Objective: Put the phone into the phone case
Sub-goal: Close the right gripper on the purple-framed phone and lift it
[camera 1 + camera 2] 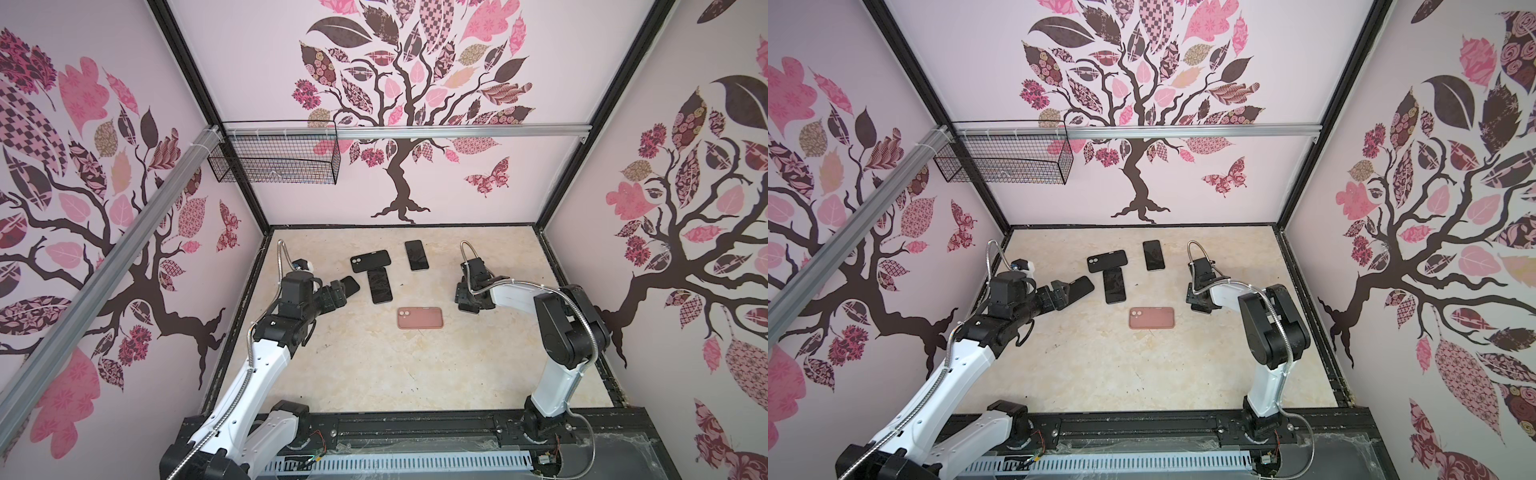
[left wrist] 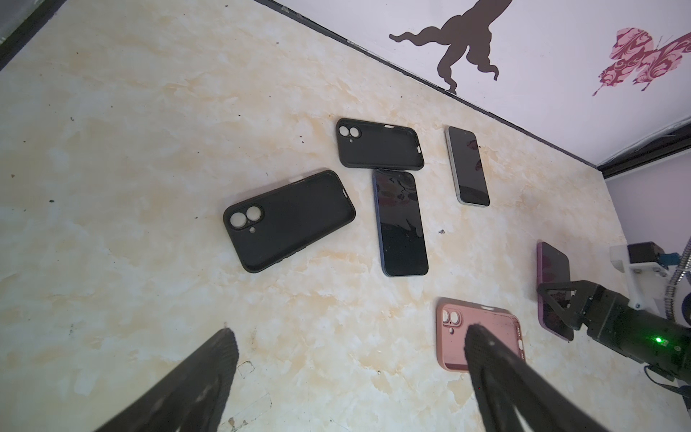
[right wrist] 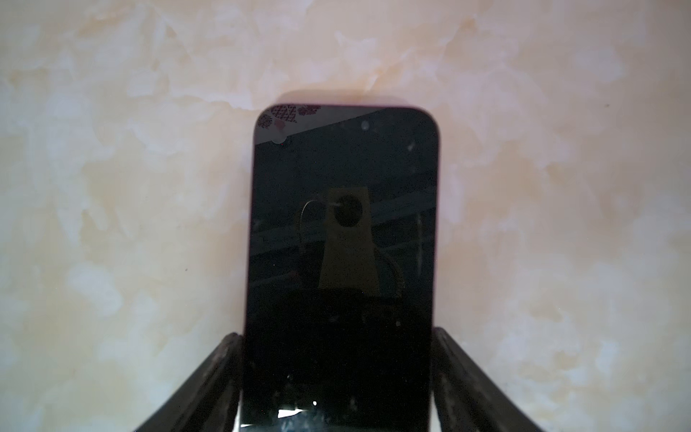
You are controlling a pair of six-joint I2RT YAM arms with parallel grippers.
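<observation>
- Left arm and right arm: white links, black joints.
- Silver ribbed cables run along both.
- Black triangular fingers.
- Green light glows on the right arm.

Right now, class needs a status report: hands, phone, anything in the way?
Left hand open, empty. Right hand shut on purple phone, screen up. Pink case nearest, apart from it; nothing lies between them.

phone right of case, on table

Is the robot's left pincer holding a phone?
No, the left pincer is wide open over the table with nothing between its jaws.
</observation>
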